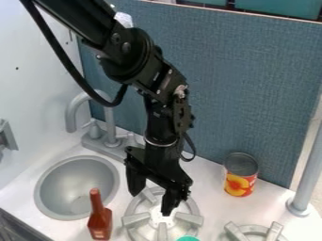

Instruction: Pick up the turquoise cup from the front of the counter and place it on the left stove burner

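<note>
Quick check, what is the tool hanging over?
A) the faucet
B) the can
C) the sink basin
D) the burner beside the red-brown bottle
D: the tool hangs over the burner beside the red-brown bottle, its fingers apart and the burner visible between them.

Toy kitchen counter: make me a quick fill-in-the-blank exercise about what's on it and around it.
1. The gripper is open over a stove ____.
2. The reddish-brown bottle stands beside the round grey ____.
3. In the picture, the can stands to the ____ of the gripper.
4. The panel rising behind the can is coloured ____.

Missing words: burner; sink; right; blue.
</note>
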`<state>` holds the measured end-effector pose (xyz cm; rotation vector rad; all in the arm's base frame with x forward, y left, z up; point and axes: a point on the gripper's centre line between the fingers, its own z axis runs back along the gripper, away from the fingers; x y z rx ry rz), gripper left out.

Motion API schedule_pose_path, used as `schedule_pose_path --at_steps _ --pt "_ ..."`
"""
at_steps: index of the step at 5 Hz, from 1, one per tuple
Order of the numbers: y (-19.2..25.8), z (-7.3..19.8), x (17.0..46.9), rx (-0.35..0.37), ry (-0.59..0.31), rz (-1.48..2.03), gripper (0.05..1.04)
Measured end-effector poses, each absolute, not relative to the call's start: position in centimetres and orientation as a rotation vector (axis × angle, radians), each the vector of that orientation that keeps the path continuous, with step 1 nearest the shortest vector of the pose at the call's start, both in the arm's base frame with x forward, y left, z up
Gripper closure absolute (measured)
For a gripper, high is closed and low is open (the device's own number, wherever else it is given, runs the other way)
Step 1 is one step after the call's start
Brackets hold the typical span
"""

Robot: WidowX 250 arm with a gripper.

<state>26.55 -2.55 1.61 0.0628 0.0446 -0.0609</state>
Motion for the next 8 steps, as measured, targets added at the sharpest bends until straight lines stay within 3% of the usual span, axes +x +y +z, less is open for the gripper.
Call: schedule_pose_path --at_steps 4,6,8 --pt "-3.5 -2.8 23.6 0.013 0.101 -0.192 0.076" --pt "-5.6 -3.5 24.7 -0.032 0.046 -0.241 0.076" --pt "-6.0 -3.7 25.1 -0.004 0.016 -0.146 0.076"
